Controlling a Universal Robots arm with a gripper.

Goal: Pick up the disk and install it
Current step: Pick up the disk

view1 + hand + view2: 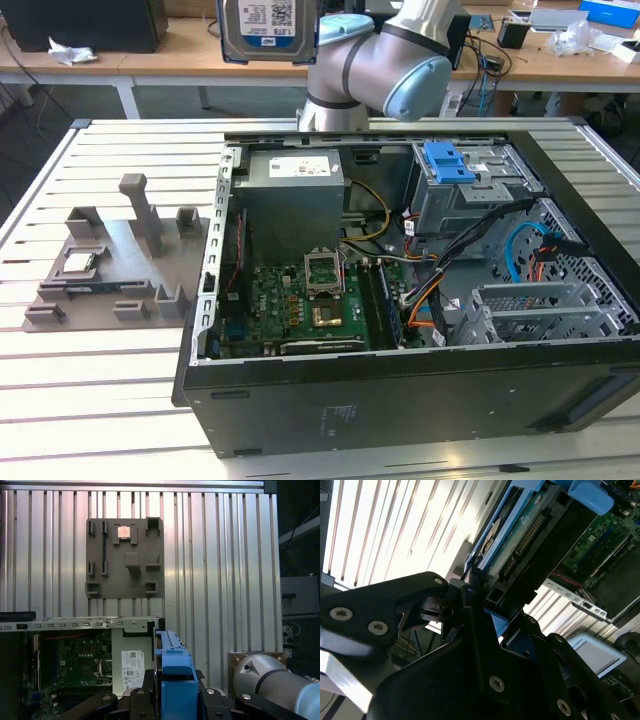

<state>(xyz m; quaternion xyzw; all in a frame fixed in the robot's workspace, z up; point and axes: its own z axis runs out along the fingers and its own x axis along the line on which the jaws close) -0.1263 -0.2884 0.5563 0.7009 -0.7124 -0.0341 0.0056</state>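
Carriage of the disk [268, 30] is the step in hand. In the exterior view it hangs upright, label showing, high above the open computer case [400, 400] on the bench [100, 380]. In the second wrist view the gripper [475, 587] is clamped on its blue-framed edge. In the first wrist view the disk stands edge-on between the 2 fingers. Good practice, as judged here: hold it square, grip firm, clear of the case walls and loose cables [440, 270].

Silver, blue-framed disk [267, 30], upright, label outward, high in air.
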